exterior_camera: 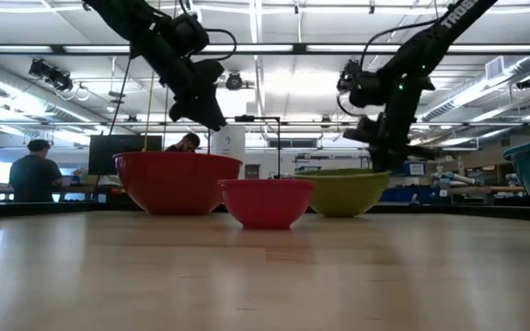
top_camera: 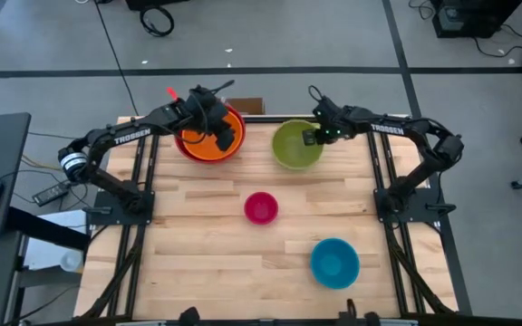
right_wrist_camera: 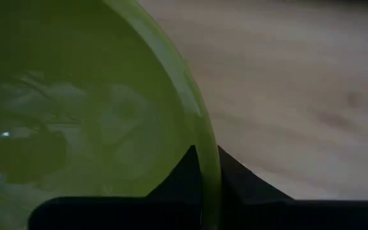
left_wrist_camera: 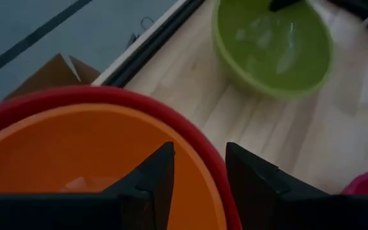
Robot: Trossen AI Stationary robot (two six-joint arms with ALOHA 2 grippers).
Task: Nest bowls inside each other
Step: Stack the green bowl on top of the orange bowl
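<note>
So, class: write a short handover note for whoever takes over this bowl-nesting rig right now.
Left end effector: open, hovering above the rims of the orange bowl and red bowl.
Right end effector: shut on the green bowl rim.
Done: orange sits in red at the back left.
Left: green goes in next, then the blue bowl from the front right, then the pink bowl from mid-table.

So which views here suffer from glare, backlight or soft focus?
Low view: bright ceiling lights behind leave both arms as silhouettes, and the near tabletop is soft. Left wrist view: pale reflections sit inside the green bowl, and the orange bowl up close is blurred. Right wrist view: the green bowl's inside shows smeared highlights. High view: evenly lit.
</note>
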